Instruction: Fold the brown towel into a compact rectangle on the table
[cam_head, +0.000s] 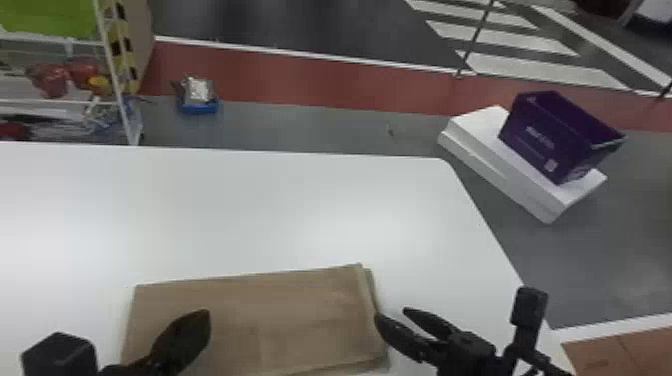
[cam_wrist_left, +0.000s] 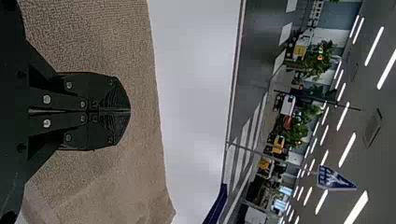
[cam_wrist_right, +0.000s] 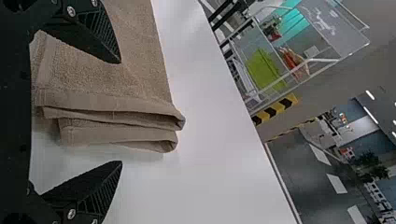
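Towel: the brown towel (cam_head: 295, 310) lies flat on the white table (cam_head: 280, 200), in the lower middle of the head view, as a wide, layered oblong; its near side partly runs out of the frame at the bottom.
Layered end: the stacked layers (cam_wrist_right: 107, 101) stand slightly apart, one a little out of line with the other, at the towel's right end in the head view.
Left gripper: at the lower left of the head view, over the towel; its fingers (cam_wrist_left: 114, 95) are closed against each other, with no cloth seen between them.
Right gripper: at the lower right of the head view, by the layered end (cam_head: 371, 295); its fingers (cam_wrist_right: 109, 39) are spread wide, one on each side of that end, gripping nothing.
Folded so far: at least one fold looks done, since layers are stacked and the outline is already four-sided.
Still to fold: the shape is long rather than compact, so probably a fold across its length, then some squaring up.
Next move: likely closing the right gripper on all the layers and carrying that end towards the other.
Risk: a shallow pinch might take only the upper layer and skew the stack.
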